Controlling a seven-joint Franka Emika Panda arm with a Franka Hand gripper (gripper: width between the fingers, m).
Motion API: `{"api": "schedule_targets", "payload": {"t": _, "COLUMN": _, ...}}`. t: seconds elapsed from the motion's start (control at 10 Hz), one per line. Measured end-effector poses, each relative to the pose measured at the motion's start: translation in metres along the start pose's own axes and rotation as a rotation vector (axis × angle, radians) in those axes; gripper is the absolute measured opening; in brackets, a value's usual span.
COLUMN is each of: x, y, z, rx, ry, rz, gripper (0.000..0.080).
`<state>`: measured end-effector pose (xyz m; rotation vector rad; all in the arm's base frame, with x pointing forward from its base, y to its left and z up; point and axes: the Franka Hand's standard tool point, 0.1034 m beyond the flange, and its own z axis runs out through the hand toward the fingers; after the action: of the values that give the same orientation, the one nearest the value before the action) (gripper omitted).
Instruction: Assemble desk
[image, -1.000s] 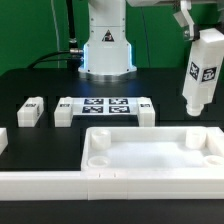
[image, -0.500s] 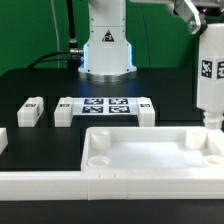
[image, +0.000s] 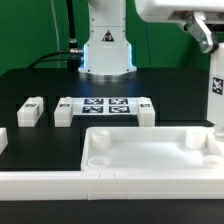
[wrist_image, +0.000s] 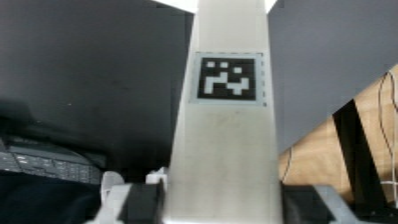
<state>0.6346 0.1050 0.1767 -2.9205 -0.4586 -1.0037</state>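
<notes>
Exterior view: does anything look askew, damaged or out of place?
Nothing stands out. The desk slab lies flat and unbroken. The held leg hangs upright in the pincer at the slab's corner on the exterior view's right, partly cut off by the frame. A loose leg lies on the table.

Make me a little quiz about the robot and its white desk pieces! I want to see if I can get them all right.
1. True or false: the gripper holds a white leg upright at the exterior view's right edge.
2. How many legs stand in the round sockets that show on the desk top? A) none B) two C) three
3. Fill in the gap: the marker board shows ___ black tags.

Key: 1 true; 2 A; 3 four.
</notes>
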Motion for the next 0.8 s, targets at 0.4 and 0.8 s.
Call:
{"api": "schedule_targets", "payload": {"t": 0.4, "x": -0.019, "y": 0.009, "z": 0.013, "rx": -0.011, "ry": -0.033, "rz": -0.004, "gripper": 0.0297}}
{"api": "schedule_targets", "payload": {"t": 0.8, "x": -0.019, "y": 0.006, "z": 0.024, "rx": -0.007, "ry": -0.032, "rz": -0.005, "gripper": 0.0297}}
